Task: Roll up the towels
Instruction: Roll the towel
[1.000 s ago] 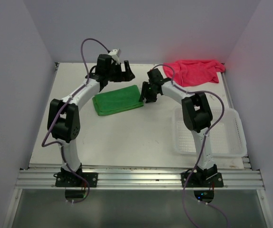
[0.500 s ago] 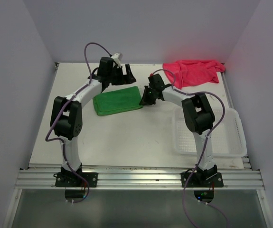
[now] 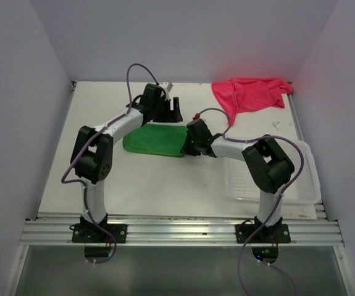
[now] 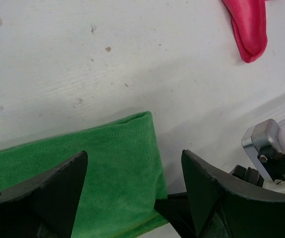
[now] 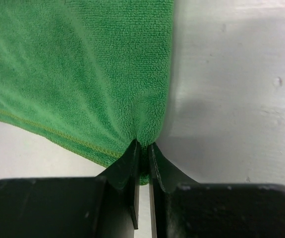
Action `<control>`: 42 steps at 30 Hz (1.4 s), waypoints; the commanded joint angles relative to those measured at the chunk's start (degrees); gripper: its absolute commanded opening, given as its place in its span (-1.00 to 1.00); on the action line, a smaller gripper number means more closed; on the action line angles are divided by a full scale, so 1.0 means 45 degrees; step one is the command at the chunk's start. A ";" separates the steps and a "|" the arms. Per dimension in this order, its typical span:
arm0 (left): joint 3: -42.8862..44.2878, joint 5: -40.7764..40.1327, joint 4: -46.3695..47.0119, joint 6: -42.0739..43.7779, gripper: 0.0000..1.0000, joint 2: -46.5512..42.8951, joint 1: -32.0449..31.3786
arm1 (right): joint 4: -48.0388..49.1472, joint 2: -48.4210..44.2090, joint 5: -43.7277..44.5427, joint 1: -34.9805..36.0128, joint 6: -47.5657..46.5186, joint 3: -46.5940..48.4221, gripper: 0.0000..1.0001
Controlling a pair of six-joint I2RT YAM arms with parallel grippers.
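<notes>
table (image 3: 165, 179): white board, scuffed, with both arms reaching over it from 6 o'clock.
basket (image 3: 294, 172): clear mesh, lying at about 4 o'clock on the table, partly under the right arm's elbow.
right gripper (image 5: 143, 145): low over the table's middle, its two fingers pinched almost together on the right-hand edge of the green towel (image 5: 83, 64); the cloth puckers into the pinch.
green towel, place: folded flat just past the middle, toward 11 o'clock, its long side running 9 to 3; a stitched hem shows along its near edge.
left gripper (image 4: 135, 163): on the 12 o'clock side of the green towel, over its far right corner, fingers spread wide with nothing clasped between them; it hangs well above the cloth, not touching it.
pink towel (image 3: 248, 92): loosely crumpled in the far right corner, about 1 o'clock, well apart from the green towel, one tail drooping toward the middle.
</notes>
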 commanded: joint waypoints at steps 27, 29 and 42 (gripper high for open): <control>0.3447 -0.1598 -0.1344 0.0301 0.21 0.3754 -0.2027 | 0.2301 -0.1352 0.1556 0.0011 0.0847 -0.2362 -1.00; 0.3641 -0.1637 -0.1518 0.0281 0.13 0.3950 -0.2047 | 0.2302 -0.1391 0.1537 0.0011 0.0769 -0.2342 -1.00; 0.4210 -0.4038 -0.3335 0.0789 -0.20 0.5143 -0.2281 | 0.2048 -0.1410 0.1439 0.0089 0.0769 -0.2283 -1.00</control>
